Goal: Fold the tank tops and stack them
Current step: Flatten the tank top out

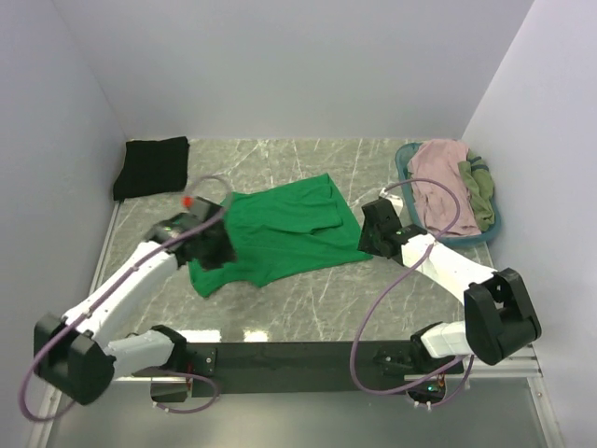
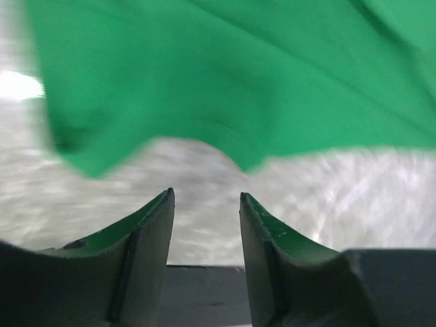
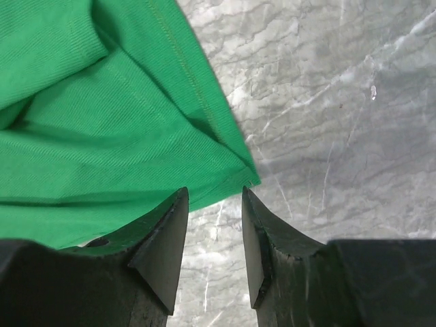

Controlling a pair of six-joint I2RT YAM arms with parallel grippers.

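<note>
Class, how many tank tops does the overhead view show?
4: green top spread mid-table; black top folded far left; pink top and olive top in the basket, which may hide more.

No text, label, brand, number or sign can be read anywhere.

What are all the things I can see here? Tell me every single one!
green tank top: one, bright green, spread in the middle of the table.
black tank top: one, black, folded, far left corner.
pink top: one, dusty pink, in the basket.
olive top: one, olive, in the basket beside the pink one.
basket: one, teal, far right side.
table: one, grey marble pattern.
left gripper: one, dark, open, at the green top's left edge.
right gripper: one, dark, open, at its right corner.
</note>
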